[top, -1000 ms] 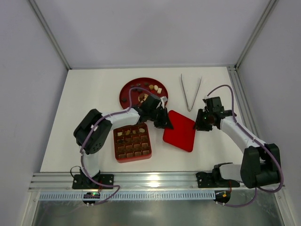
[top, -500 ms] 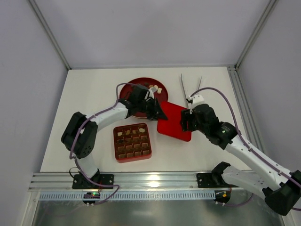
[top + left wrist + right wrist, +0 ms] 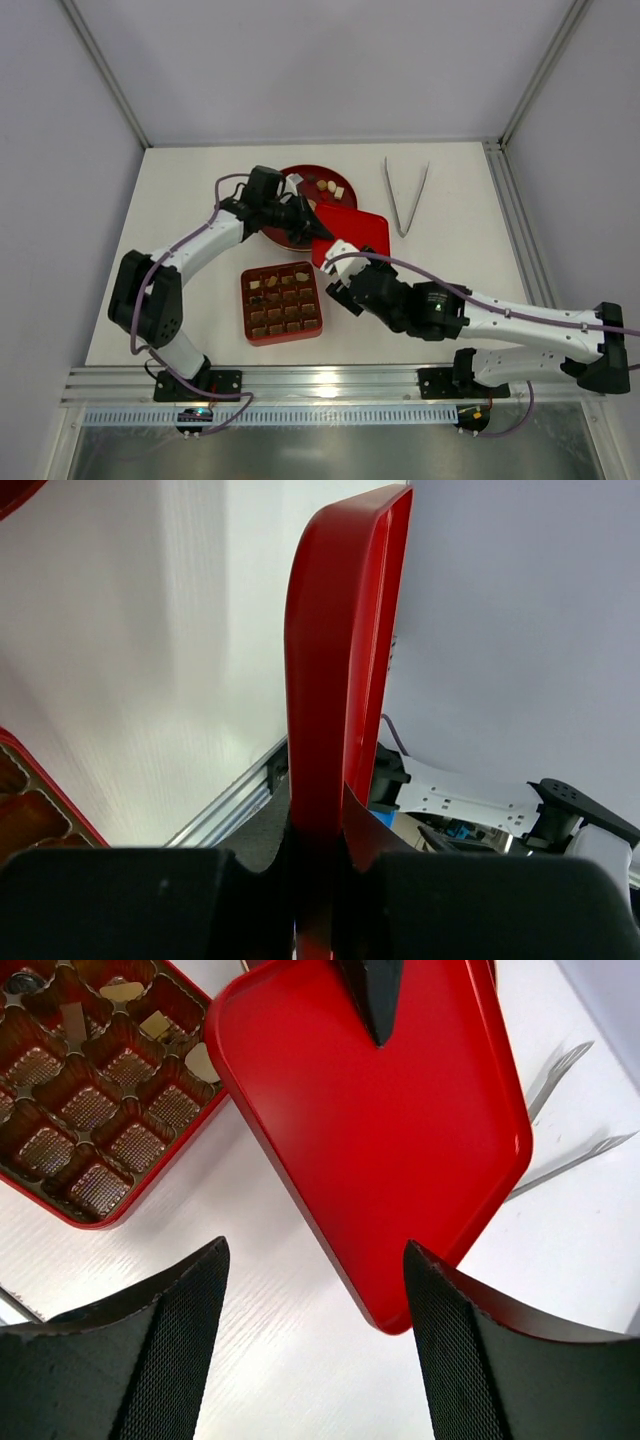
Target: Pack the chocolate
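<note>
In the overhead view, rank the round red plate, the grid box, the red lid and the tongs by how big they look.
1. round red plate, partly hidden.
2. grid box and red lid look alike; the lid is held up nearer the camera, so unranked.
3. tongs.

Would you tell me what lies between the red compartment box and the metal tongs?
The flat red lid, pinched by the left gripper; the top view shows it.
</note>
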You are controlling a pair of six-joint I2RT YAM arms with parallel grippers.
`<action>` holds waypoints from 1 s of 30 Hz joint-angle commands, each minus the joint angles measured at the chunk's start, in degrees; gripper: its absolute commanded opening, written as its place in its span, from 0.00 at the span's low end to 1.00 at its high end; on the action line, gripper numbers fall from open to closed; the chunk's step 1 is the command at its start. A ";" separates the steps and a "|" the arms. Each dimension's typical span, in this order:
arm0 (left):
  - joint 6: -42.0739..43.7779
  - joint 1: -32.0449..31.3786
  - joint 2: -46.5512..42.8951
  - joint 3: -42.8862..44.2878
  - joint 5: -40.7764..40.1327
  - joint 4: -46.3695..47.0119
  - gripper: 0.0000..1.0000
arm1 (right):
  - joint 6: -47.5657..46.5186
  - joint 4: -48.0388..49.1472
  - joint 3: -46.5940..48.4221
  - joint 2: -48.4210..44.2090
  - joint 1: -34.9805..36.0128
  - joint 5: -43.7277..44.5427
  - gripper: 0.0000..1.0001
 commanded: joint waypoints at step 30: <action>-4.21 3.18 -12.23 -6.04 9.17 -3.56 0.00 | -32.33 11.79 6.68 18.42 9.62 24.50 0.44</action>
